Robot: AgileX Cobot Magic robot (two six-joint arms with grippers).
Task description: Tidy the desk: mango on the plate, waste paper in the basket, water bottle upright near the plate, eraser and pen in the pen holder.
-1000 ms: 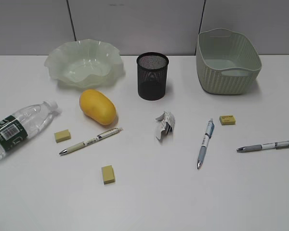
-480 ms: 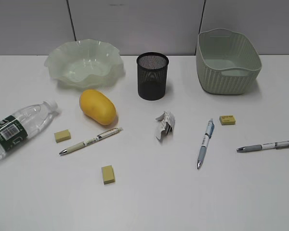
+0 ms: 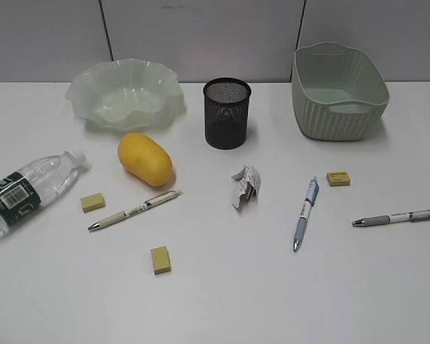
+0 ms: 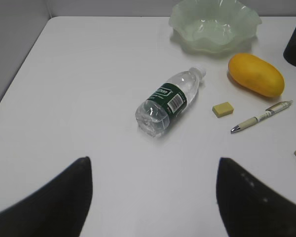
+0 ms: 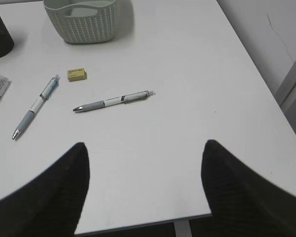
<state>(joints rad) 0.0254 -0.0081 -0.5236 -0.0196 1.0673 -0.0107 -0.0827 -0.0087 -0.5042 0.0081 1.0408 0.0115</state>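
The yellow mango (image 3: 145, 158) lies on the desk (image 3: 222, 301) just in front of the ruffled green plate (image 3: 80, 92). Left of it the water bottle (image 3: 29, 188) lies on its side. The waste paper (image 3: 246, 185) sits mid-desk, in front of the black mesh pen holder (image 3: 227, 113). The basket (image 3: 338, 92) stands at the back right. Three yellow erasers (image 3: 93, 202) (image 3: 160, 259) (image 3: 338, 178) and three pens (image 3: 135, 209) (image 3: 305, 213) (image 3: 398, 217) are scattered about. My left gripper (image 4: 153, 159) hangs open and empty short of the bottle (image 4: 168, 101). My right gripper (image 5: 144, 142) is open and empty above the desk's front right edge.
The desk's right edge (image 5: 251, 74) and front edge (image 5: 138, 222) show in the right wrist view, with a wall beyond. A grey partition (image 3: 201, 36) backs the desk. Neither arm appears in the exterior view.
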